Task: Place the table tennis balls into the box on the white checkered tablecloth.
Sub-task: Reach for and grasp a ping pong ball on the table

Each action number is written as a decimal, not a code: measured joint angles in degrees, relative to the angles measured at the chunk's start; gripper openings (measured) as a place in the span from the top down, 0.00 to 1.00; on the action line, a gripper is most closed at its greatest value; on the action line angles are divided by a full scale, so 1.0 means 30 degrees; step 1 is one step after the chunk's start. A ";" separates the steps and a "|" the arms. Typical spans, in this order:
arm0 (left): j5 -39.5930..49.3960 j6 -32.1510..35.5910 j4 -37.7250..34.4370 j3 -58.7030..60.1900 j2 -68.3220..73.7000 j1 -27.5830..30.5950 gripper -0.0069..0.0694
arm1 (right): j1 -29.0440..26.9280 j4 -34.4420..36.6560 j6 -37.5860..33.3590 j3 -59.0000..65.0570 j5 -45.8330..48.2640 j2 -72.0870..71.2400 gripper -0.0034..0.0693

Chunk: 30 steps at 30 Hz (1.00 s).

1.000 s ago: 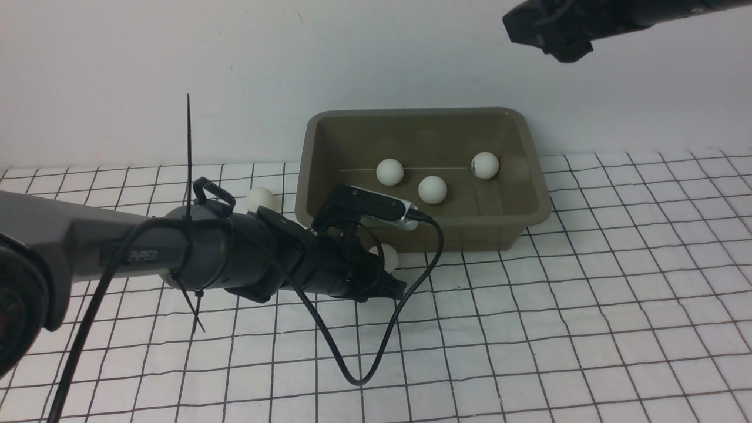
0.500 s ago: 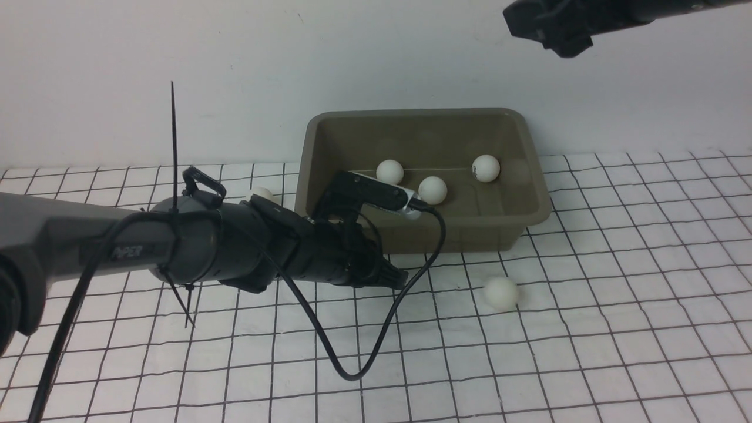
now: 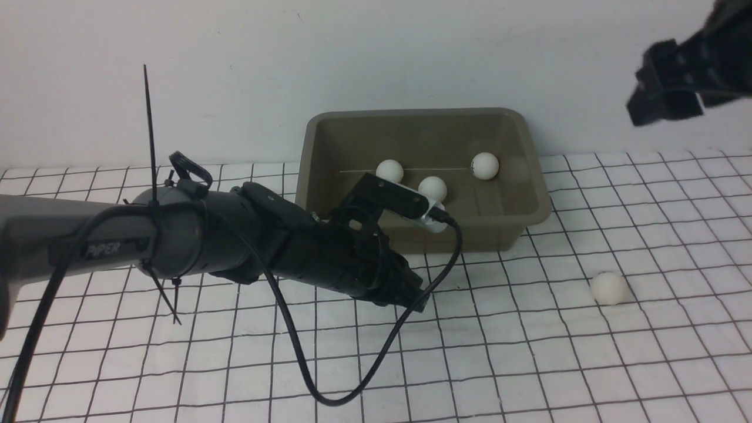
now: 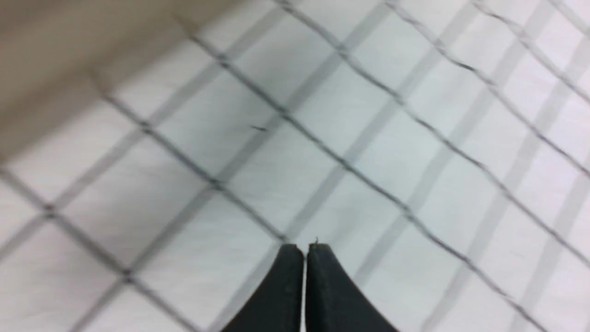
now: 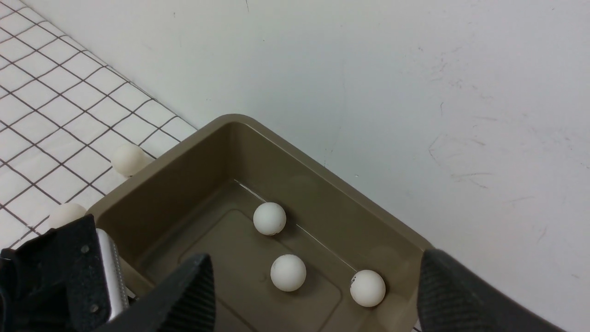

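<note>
The olive box (image 3: 423, 111) stands at the back of the white checkered tablecloth (image 3: 529, 352). Three table tennis balls lie inside it (image 3: 389, 171) (image 3: 433, 188) (image 3: 485, 165). One ball (image 3: 608, 288) lies loose on the cloth, right of the box's front. My left gripper (image 3: 418, 301) hangs low before the box, shut and holding nothing (image 4: 304, 249). My right gripper (image 3: 664, 103) is high at the right, open (image 5: 315, 258). Its view shows the box (image 5: 166, 159) and two more balls (image 5: 129, 159) (image 5: 67, 214) on the cloth outside it.
A white wall (image 3: 376, 59) rises right behind the box. The left arm's black cable (image 3: 352, 388) loops down onto the cloth in front. A cable tie (image 3: 150, 129) sticks up from the left arm. The box's wall (image 4: 69, 55) is close to the left gripper.
A ball slipped out from the closing left gripper and rolled right across the cloth. The left gripper shut on nothing and shifted right. The right arm swung right and lower.
</note>
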 joint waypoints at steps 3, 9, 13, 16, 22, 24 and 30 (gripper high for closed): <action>0.1065 0.0415 -0.0314 0.0000 -0.0204 0.0000 0.92 | -0.1194 -0.0305 0.0230 0.0320 0.0391 0.0657 0.22; 0.1105 0.1577 -0.1254 0.0000 -0.1155 0.0000 0.92 | -0.2205 0.0959 -0.0188 0.0765 0.0510 0.1894 0.22; 0.1002 0.2158 -0.1738 -0.0056 -0.2924 0.0000 0.91 | -0.2392 0.1824 -0.0385 0.0765 0.0467 0.3659 0.22; 0.0886 0.2345 -0.0822 -0.0055 -0.4711 0.0034 0.85 | -0.2392 0.1345 -0.0385 0.0765 -0.0297 0.5193 0.22; 0.1306 0.1456 0.1172 -0.0055 -0.7281 0.0776 0.58 | -0.3061 0.0463 -0.0385 0.0765 -0.3012 0.7210 0.22; 0.1598 0.0902 0.1532 -0.0055 -0.7952 0.1066 0.49 | -0.3522 0.0395 -0.0385 0.0712 -0.3814 0.7905 0.22; 0.2132 -0.1355 0.3693 -0.0055 -1.1623 0.1899 0.17 | -0.6103 0.1711 -0.1352 -0.0304 -0.5873 1.0412 0.22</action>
